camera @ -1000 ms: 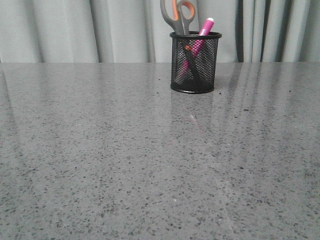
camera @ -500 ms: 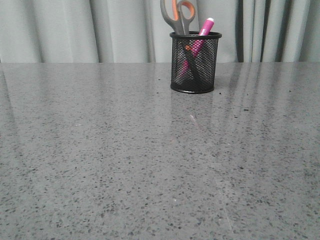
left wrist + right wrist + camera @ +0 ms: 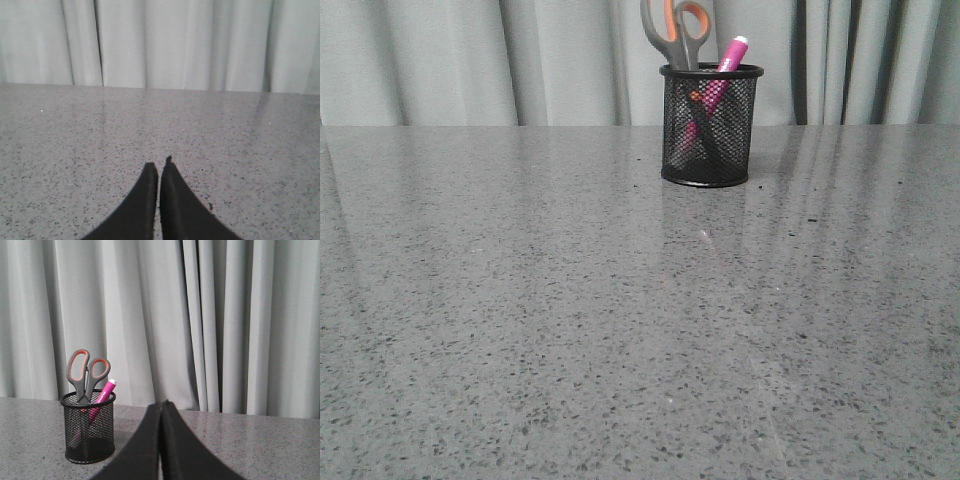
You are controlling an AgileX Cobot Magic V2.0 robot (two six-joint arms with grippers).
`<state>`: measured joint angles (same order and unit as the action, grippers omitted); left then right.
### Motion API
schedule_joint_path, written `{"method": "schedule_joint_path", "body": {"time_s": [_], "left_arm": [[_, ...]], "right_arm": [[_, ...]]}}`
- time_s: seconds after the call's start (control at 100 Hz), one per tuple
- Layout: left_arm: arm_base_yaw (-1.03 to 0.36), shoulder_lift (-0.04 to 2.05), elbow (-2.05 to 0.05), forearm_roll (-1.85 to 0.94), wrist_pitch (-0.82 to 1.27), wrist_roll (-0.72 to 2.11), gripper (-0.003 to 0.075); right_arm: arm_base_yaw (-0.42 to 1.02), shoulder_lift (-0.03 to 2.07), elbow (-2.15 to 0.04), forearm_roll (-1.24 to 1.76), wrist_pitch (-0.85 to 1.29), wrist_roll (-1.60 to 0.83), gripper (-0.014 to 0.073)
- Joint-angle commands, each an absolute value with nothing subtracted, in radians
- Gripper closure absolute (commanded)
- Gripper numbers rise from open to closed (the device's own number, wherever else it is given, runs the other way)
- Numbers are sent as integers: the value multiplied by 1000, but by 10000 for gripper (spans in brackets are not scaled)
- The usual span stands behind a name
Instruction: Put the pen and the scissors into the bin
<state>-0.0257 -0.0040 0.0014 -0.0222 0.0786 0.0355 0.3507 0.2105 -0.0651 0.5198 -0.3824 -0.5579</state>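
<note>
The black wire-mesh bin [image 3: 710, 125] stands upright at the far middle of the table. The grey scissors [image 3: 677, 32] stand in it, blades down, with the orange-lined handles above the rim. The pink pen [image 3: 722, 72] leans in it, its white end up. In the right wrist view the bin [image 3: 89, 432], the scissors [image 3: 86, 372] and the pen [image 3: 103, 393] show beside my right gripper [image 3: 160, 403], which is shut and empty, well apart from the bin. My left gripper [image 3: 159, 164] is shut and empty over bare table. Neither gripper shows in the front view.
A grey speckled stone table [image 3: 570, 320] fills the front view. Grey pleated curtains [image 3: 470, 60] hang along its far edge behind the bin.
</note>
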Motion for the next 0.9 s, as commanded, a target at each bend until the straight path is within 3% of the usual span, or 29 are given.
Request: {"method": "schedule_joint_path", "body": {"time_s": [0.0, 0.89], "left_arm": [[-35, -36, 46, -23, -20, 21, 739], [-35, -36, 46, -54, -7, 21, 739]], "right_arm": [[344, 218, -91, 506, -443, -569, 670], [344, 218, -91, 506, -443, -569, 670]]}}
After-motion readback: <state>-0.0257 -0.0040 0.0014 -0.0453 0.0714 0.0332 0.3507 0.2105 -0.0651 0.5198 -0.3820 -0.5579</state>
